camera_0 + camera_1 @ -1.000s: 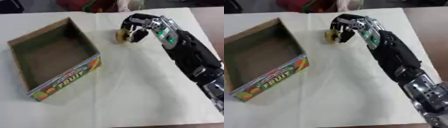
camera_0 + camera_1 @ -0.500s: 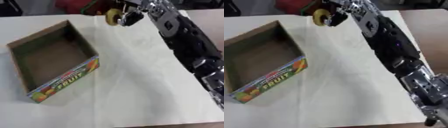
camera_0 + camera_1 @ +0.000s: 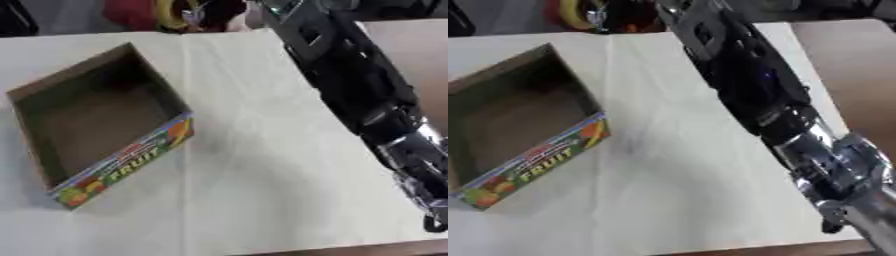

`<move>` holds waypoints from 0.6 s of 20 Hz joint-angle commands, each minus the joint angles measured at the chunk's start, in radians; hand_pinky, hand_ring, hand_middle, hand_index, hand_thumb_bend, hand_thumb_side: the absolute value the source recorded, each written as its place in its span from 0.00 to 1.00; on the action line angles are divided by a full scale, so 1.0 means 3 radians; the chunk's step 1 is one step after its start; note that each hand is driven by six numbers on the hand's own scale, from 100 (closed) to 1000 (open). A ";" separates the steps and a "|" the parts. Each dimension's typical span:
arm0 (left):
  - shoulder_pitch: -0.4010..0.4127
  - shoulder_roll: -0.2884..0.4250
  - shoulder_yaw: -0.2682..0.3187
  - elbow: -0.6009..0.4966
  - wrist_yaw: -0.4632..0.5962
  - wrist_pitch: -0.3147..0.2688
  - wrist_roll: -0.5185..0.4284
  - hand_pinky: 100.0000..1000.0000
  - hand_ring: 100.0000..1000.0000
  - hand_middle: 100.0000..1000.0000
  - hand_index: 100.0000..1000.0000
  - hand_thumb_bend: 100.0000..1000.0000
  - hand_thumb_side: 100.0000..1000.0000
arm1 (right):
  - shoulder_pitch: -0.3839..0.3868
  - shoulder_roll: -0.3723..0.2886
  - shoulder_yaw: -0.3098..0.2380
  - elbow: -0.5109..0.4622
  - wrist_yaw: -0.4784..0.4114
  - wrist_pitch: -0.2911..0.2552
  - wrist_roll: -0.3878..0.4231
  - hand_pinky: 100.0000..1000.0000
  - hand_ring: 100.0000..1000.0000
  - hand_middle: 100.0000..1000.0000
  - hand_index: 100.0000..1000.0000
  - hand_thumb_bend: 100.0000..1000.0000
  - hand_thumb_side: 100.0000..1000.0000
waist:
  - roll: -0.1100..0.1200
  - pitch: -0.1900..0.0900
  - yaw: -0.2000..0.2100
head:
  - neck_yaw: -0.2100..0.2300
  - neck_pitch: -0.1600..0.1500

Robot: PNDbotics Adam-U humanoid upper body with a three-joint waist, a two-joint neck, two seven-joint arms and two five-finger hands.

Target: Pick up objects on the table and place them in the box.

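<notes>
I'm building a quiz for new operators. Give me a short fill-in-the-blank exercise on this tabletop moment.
1. The word printed on the box's front panel is ____.
2. Inside, the box holds ____.
3. The arm crossing the table is the robot's ____ arm.
4. The box sits on the robot's ____ side of the table.

Missing words: FRUIT; nothing; right; left

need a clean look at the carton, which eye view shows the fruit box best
The left eye view. The fruit box sits whole in frame there: all four walls, the bare floor and the printed FRUIT side. In the right eye view its left part is cut off by the picture edge, though the printed side still shows.
</notes>
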 commanded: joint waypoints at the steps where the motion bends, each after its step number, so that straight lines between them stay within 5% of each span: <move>1: -0.0043 0.0048 -0.0014 -0.0064 0.0006 -0.0011 -0.0020 0.23 0.37 0.36 0.53 0.00 0.82 | -0.0121 0.0129 0.0020 -0.0101 -0.0048 0.0054 0.0003 0.60 0.59 0.43 0.61 0.00 0.00 | 0.0003 -0.0088 0.0018 | -0.0042 -0.0010; 12: -0.0128 0.0034 -0.0051 -0.0064 0.0019 -0.0080 -0.0025 0.23 0.38 0.36 0.54 0.00 0.82 | 0.0029 0.0748 0.0095 0.0137 0.0148 0.0165 -0.0068 0.58 0.58 0.42 0.62 0.00 0.00 | 0.0015 -0.0068 0.0087 | -0.0142 -0.0033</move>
